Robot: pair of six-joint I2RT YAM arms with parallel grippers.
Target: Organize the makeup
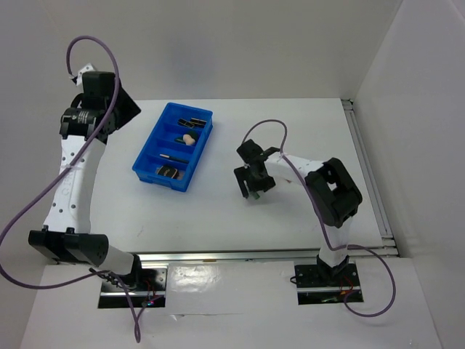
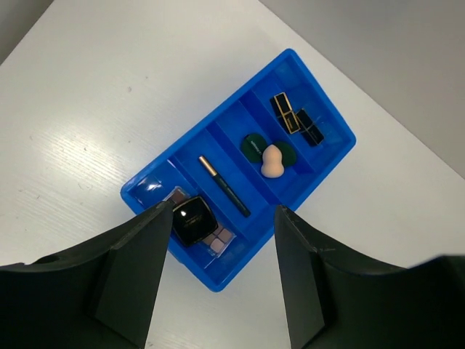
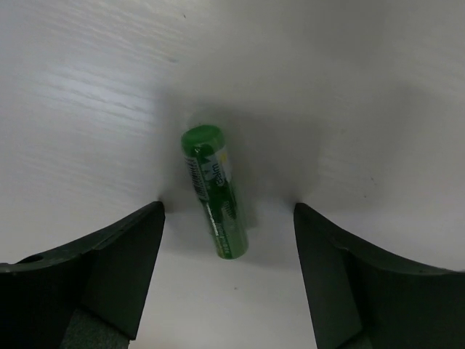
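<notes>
A green balm stick (image 3: 214, 191) lies flat on the white table, between and just ahead of the open fingers of my right gripper (image 3: 229, 211), which hovers low over it; the gripper (image 1: 253, 190) hides part of it in the top view. The blue tray (image 2: 320, 163) holds two black-gold lipstick tubes (image 2: 296, 121), a beige egg sponge (image 2: 273, 162) on a dark green round compact (image 2: 253, 146), a thin dark pencil (image 2: 224, 186), and a black square compact (image 2: 193, 220) on an eyeshadow palette (image 2: 220, 238). My left gripper (image 2: 221, 211) is open and empty, high above the tray.
The blue tray (image 1: 149, 158) sits left of the table's middle in the top view. A metal rail (image 1: 367, 167) runs along the right table edge and another along the near edge. White walls enclose the back and right.
</notes>
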